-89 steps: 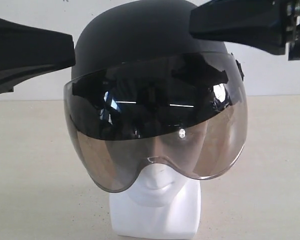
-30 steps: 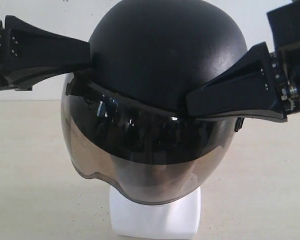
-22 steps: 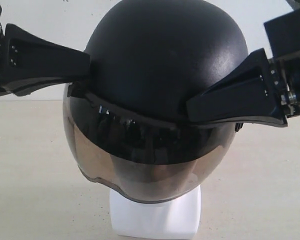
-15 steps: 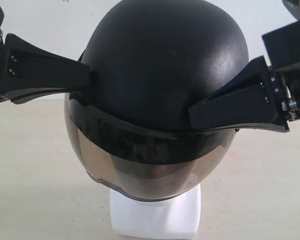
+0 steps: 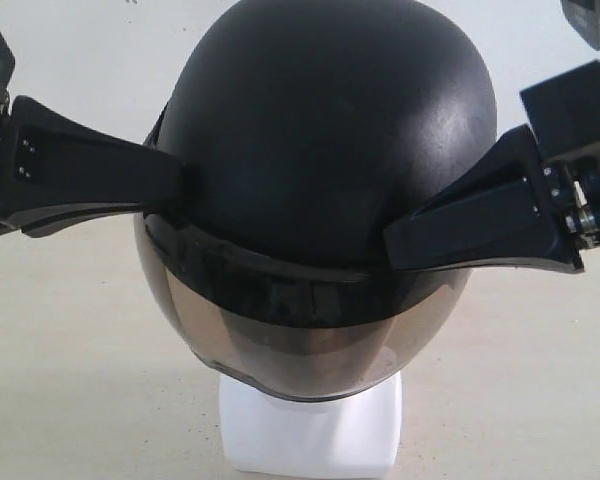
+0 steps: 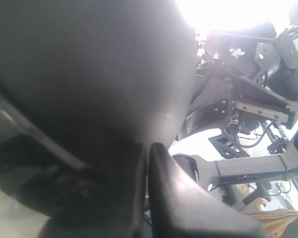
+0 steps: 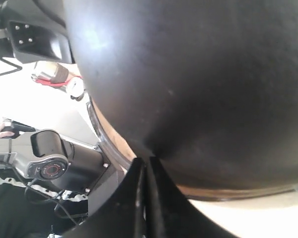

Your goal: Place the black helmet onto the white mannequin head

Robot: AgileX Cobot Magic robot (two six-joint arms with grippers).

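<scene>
White mannequin head [image 5: 310, 435] carries the black helmet [image 5: 330, 130], tipped forward over its face. My left hand [image 5: 178, 183] and right hand [image 5: 392, 245], both pinched shut, press its sides (no real grip), so uneven pushing could twist it or topple the head. Nothing blocks me on the bench [image 5: 70, 380]; wall [image 5: 80, 40] behind.

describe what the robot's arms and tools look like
Both are matte black. The left tool and right tool have long wedge-shaped fingers that taper from a wide base dotted with small screws. Behind the right tool sits a boxy black wrist block with bare metal hardware. The wrist views show a pale metal rail, thin black cables and a red-ringed joint cap.
</scene>
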